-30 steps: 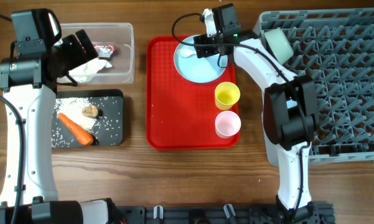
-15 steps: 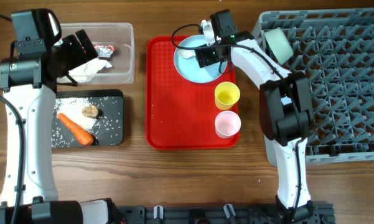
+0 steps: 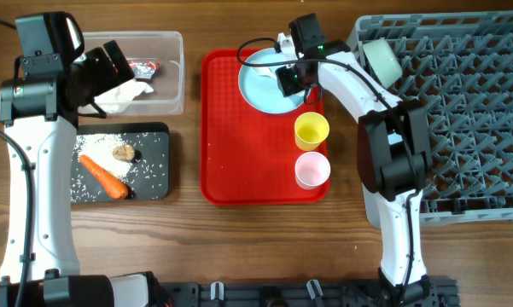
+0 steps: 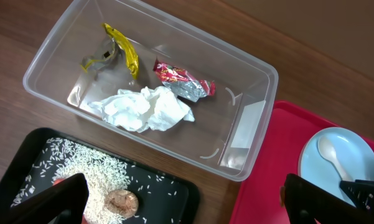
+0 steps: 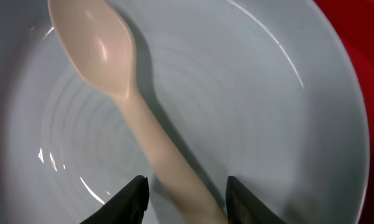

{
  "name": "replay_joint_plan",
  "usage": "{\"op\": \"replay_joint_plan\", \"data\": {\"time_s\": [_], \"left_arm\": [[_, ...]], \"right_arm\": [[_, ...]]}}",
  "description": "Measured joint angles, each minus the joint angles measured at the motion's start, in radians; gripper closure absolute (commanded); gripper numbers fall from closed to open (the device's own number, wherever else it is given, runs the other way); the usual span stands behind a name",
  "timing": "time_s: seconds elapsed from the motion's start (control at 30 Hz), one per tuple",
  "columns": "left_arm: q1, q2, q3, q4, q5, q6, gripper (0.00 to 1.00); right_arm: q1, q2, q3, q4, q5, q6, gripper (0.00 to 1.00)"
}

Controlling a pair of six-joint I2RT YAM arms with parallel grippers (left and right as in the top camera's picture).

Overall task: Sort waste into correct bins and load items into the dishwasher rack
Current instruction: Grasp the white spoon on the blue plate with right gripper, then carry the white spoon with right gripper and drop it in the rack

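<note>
Right gripper (image 5: 190, 200) hangs over the pale blue plate (image 5: 280, 87) with its jaws parted, one finger on each side of the handle of a cream spoon (image 5: 112, 56); a narrow gap shows on each side of the handle. The spoon lies in the plate, which sits at the far end of the red tray (image 3: 230, 153) in the middle of the table. Toward the near edge, the yellow cup (image 3: 311, 130) and the pink cup (image 3: 311, 170) stand upright on the same tray, just beside each other. The dishwasher rack (image 3: 469, 128) fills the far right corner, with one pale blue bowl (image 3: 380, 60) tilted among its pegs. Left gripper (image 4: 183, 186) is wide open and holds nothing, above the clear tub (image 4: 249, 118) at the far left corner. The tub contains the wrapper (image 4: 180, 79), tissue (image 4: 143, 109) and yellow scrap (image 4: 126, 53). The black tray (image 3: 158, 132), by the left edge, holds the rice (image 3: 94, 147), brown lump (image 3: 123, 153) and carrot (image 3: 102, 176).
</note>
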Motion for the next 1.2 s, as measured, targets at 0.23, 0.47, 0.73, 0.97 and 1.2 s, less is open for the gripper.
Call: {"op": "replay_joint_plan", "data": {"time_s": [0.23, 0.47, 0.73, 0.97, 1.2], "left_arm": [[0.0, 0.0, 0.0, 0.0, 0.0, 0.0, 0.0], [0.0, 0.0, 0.0, 0.0, 0.0, 0.0, 0.0], [0.0, 0.0, 0.0, 0.0, 0.0, 0.0, 0.0], [0.0, 0.0, 0.0, 0.0, 0.0, 0.0, 0.0], [0.0, 0.0, 0.0, 0.0, 0.0, 0.0, 0.0]], "right_arm": [[-0.001, -0.008, 0.005, -0.095, -0.004, -0.018, 0.93], [-0.002, -0.01, 0.006, -0.129, -0.015, -0.018, 0.96], [-0.002, -0.028, 0.003, -0.161, -0.018, -0.01, 0.96], [-0.002, -0.368, -0.012, -0.207, -0.018, 0.036, 0.96], [-0.085, -0.758, -0.011, -0.49, 0.112, 0.169, 0.96]]}}
